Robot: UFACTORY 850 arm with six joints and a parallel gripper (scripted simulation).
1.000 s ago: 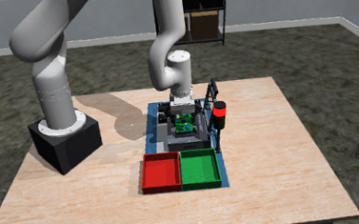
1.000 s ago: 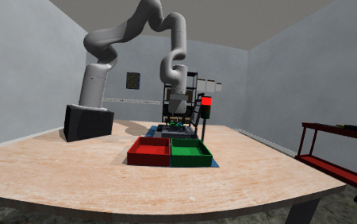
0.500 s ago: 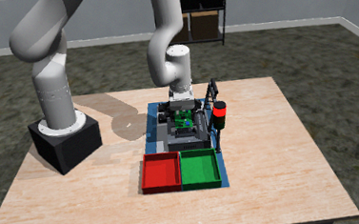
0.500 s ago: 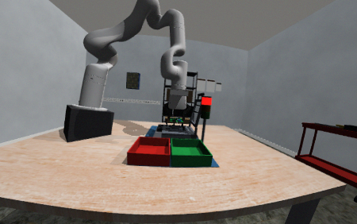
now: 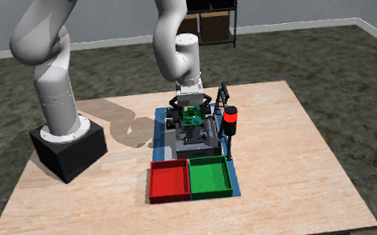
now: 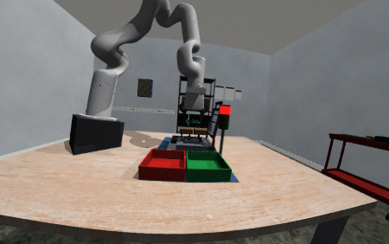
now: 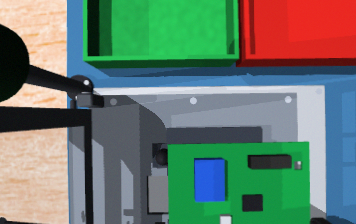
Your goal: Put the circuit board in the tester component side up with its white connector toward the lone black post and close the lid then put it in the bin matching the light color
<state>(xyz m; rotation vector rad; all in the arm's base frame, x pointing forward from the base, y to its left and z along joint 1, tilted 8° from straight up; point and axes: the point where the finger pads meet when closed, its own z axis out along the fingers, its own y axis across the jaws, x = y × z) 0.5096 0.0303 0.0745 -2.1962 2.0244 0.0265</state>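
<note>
tool (image 5: 191, 112) (image 6: 193, 121) (image 7: 241, 219) clamped on circuit board (image 5: 192, 116) (image 6: 193, 122) (image 7: 235, 182), held above tester (image 5: 199, 152) (image 6: 194, 147) (image 7: 115, 150). lid (image 5: 220, 103) (image 6: 214, 123) (image 7: 88, 165) open, signal light (image 5: 231, 116) (image 6: 225, 111) (image 7: 11, 62) red.

The wide rectangular table (image 5: 270, 207) (image 6: 259, 208) looked like pale wood, its smooth face streaked with fine grain. The shallow square red bin (image 5: 169, 180) (image 6: 162, 172) (image 7: 300, 30) and the matching green bin (image 5: 210, 176) (image 6: 208, 174) (image 7: 160, 35) seemed plastic, matt rather than glossy. The jointed light-grey arm (image 5: 56, 104) (image 6: 101, 93) had a smooth, painted-looking finish with soft highlights. The box-shaped black base (image 5: 64, 169) (image 6: 97, 143) appeared matt. The flat green circuit board (image 5: 192, 116) (image 7: 235, 180) looked smooth and slightly satiny, its block-shaped blue component (image 7: 209, 180) like plastic. The flat blue mat (image 5: 157, 130) (image 6: 234, 177) (image 7: 340, 100) looked smooth and matt; its exact material could not be told. The mottled dark floor (image 5: 122, 69) looked rough.
</note>
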